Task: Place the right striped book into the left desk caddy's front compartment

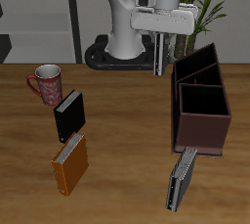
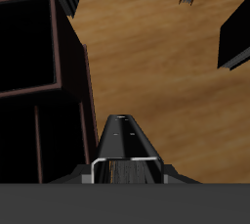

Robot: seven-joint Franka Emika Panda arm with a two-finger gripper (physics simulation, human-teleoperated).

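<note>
Gripper hangs above the table at the far side, just in front of the robot base, beside the far end of the left desk caddy and not over it. Fingers are closed on a thin dark slab, seen edge-on in the wrist view. That reads as the right striped book, held upright and clear of the tabletop. The stripes can't be made out from either view, only a few pale marks along the top edge. The caddy sits lengthwise, more than one compartment toward the far side and one toward the near edge, all open-topped and dark inside. I can't tell whether anything is in them. In the wrist view the caddy wall runs alongside the gripper, apart from it. A thin grey striped book leans upright just in front of the caddy's near end. A black book and an orange-brown book stand on the other side of the table, well apart from the caddy, orange-brown one nearer the front edge. A red patterned mug stands just behind the black book.
</note>
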